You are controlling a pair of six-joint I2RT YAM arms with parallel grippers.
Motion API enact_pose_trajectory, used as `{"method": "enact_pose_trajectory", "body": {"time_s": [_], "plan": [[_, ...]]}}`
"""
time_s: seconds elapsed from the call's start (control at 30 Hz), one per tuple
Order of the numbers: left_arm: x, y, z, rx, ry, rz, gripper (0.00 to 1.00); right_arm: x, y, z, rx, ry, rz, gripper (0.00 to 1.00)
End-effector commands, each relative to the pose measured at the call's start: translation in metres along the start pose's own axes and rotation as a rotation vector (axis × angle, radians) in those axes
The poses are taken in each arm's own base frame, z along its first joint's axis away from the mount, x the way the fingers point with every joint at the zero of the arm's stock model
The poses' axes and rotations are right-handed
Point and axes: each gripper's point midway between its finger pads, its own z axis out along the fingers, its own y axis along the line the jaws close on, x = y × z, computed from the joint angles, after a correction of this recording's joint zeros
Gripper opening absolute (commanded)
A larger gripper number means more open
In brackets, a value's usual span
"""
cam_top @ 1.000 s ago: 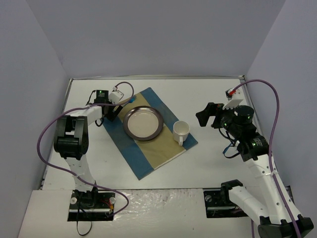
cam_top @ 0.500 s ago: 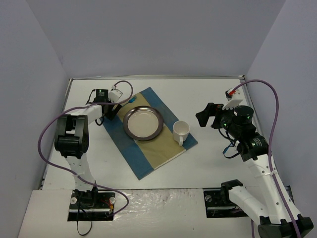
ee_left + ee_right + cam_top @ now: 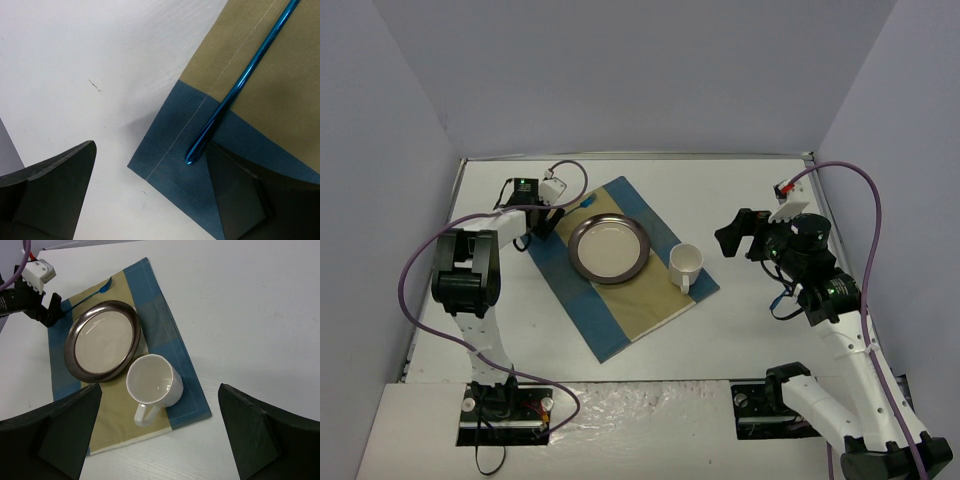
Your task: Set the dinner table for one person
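On the white dinner table (image 3: 750,190) lies a blue-and-tan mat (image 3: 620,310). It carries a dark-rimmed plate (image 3: 610,248), a white mug (image 3: 685,264) and a shiny blue fork (image 3: 240,82) beside the plate. My left gripper (image 3: 150,200) hangs open over the mat's corner (image 3: 150,167). The fork's handle end rests on the cloth just in front of one fingertip (image 3: 250,195), and nothing is held. In the top view that gripper (image 3: 542,228) sits at the mat's far-left edge. My right gripper (image 3: 160,440) is open and empty, above and to the right of the mug (image 3: 152,382).
Bare tabletop (image 3: 250,300) spreads to the right of the mat and behind it. Purple cables loop from both arms. Grey walls close in the table's left, far and right sides. The left arm's elbow (image 3: 460,270) stands left of the mat.
The left gripper has shifted slightly toward the far edge of the table. The right arm, plate, mug and fork have stayed where they were.
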Motion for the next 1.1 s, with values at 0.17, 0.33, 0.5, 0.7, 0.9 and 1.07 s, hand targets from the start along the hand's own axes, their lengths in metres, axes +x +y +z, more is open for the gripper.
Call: {"method": "enact_pose_trajectory", "body": {"time_s": [0.17,0.33,0.5,0.7,0.9,1.07], "plan": [[-0.032,0.030,-0.005,-0.078,-0.101,-0.050,0.88,-0.011,0.006,-0.001,-0.019,-0.047,-0.003,0.99],[-0.038,0.033,-0.014,-0.079,-0.124,-0.064,0.88,-0.012,0.004,-0.001,-0.011,-0.047,-0.002,0.99],[-0.067,0.042,-0.049,-0.078,-0.226,-0.119,0.89,-0.007,-0.008,0.004,0.055,-0.019,0.002,1.00],[-0.102,0.064,-0.126,-0.096,-0.335,-0.255,0.89,0.014,-0.060,0.012,0.330,0.058,0.060,1.00],[-0.104,0.076,-0.221,-0.113,-0.339,-0.534,0.89,0.047,-0.125,0.017,0.574,0.157,0.176,1.00],[-0.077,0.037,-0.272,-0.008,-0.414,-0.650,0.89,0.066,-0.181,0.011,0.787,0.200,0.258,1.00]]}}
